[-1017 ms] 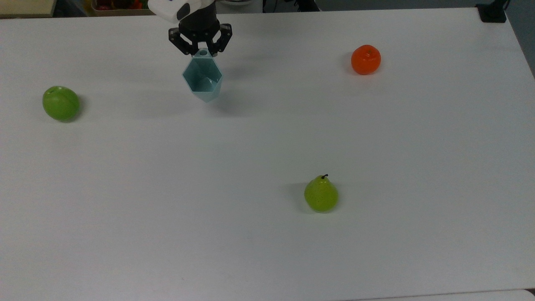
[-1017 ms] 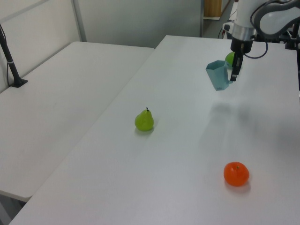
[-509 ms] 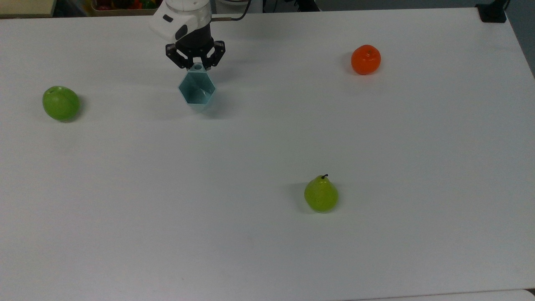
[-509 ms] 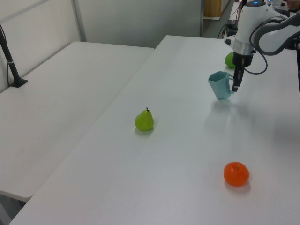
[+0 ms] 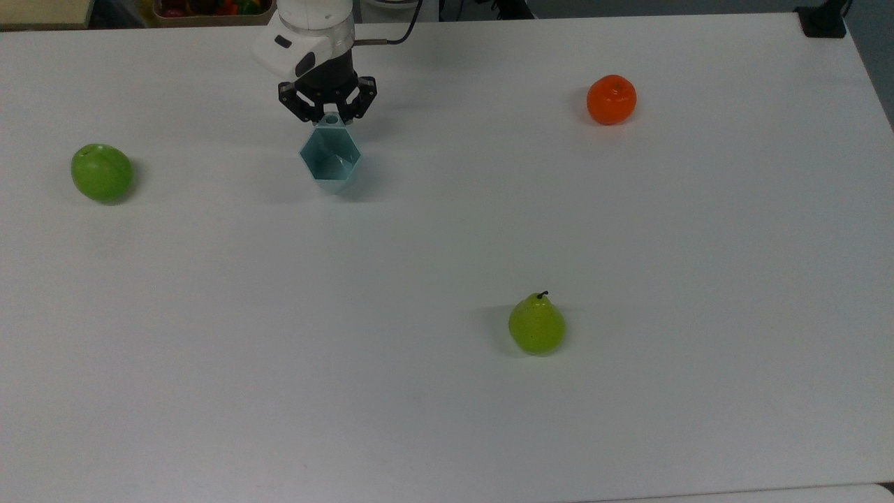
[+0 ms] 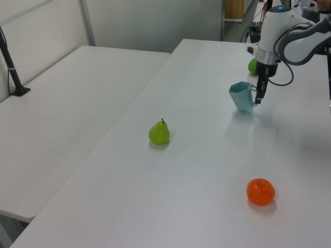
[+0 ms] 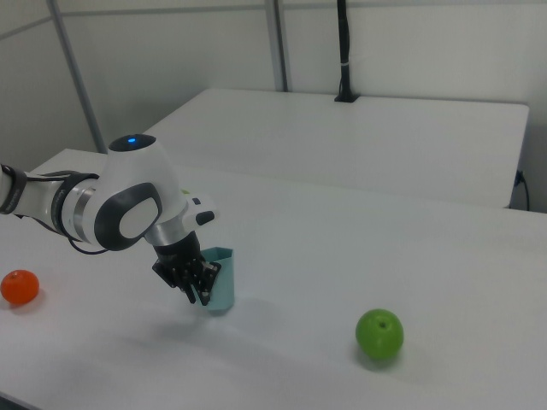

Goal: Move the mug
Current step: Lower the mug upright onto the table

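The pale blue-teal faceted mug (image 5: 330,158) stands upright on the white table (image 5: 447,237), its base touching or almost touching the surface, toward the top view's far left-centre. My gripper (image 5: 332,117) comes down from above with its black fingers closed on the mug's small handle. In the left view the mug (image 6: 241,96) is just left of the gripper (image 6: 260,95). The right view has the mug (image 7: 220,278) partly behind the gripper (image 7: 201,291).
A green apple (image 5: 101,172) lies at the top view's left. An orange (image 5: 611,100) sits far right, and a yellow-green pear (image 5: 536,325) is nearer the front. A second white table (image 6: 67,103) adjoins on the left view's left.
The gripper has lowered the mug from a tilted hold in the air to an upright stand at the table surface. The fruits have not moved.
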`<act>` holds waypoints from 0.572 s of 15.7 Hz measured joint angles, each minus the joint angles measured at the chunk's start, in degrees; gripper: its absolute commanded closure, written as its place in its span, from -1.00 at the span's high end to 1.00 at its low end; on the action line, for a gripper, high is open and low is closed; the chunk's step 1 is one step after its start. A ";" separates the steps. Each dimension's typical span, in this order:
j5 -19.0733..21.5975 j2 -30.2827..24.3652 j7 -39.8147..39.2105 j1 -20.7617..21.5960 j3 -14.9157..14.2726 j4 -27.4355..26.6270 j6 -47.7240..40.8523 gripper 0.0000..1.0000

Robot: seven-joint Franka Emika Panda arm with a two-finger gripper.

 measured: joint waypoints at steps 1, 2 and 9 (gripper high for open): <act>0.00 0.00 0.00 0.00 0.00 0.00 0.00 -0.69; 0.00 0.01 0.00 0.00 0.00 0.00 0.00 -0.52; 0.00 0.02 0.00 0.00 0.00 -0.01 -0.05 0.09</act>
